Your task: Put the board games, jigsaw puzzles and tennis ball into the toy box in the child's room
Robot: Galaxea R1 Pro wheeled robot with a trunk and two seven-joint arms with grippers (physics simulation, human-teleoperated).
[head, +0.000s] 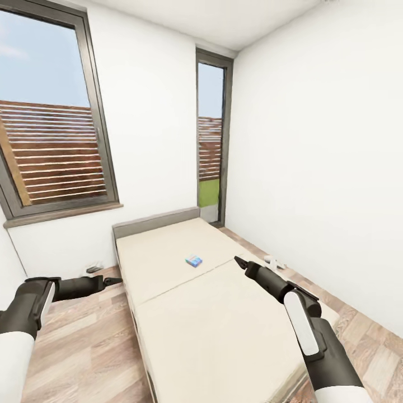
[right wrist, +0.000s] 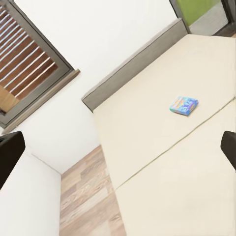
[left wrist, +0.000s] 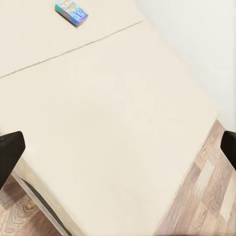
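A small, mostly blue board game (head: 193, 260) lies flat on the beige bed (head: 224, 330), near its middle seam on the headboard half. It also appears in the left wrist view (left wrist: 72, 11) and the right wrist view (right wrist: 184, 104). My right gripper (head: 239, 262) hovers open over the bed, a short way right of the game. Off the bed's left side, above the wood floor, my left gripper (head: 113, 280) stands open and empty. Both wrist views show dark fingertips (left wrist: 10, 152) (right wrist: 10, 152) far apart. The table, toy box, jigsaw puzzles and tennis ball are out of view.
White walls close the room on the right and behind the grey headboard (head: 157, 221). Tall dark-framed windows (head: 53, 117) (head: 211, 134) sit in the far wall. The small white and grey pieces beside my grippers are parts of me.
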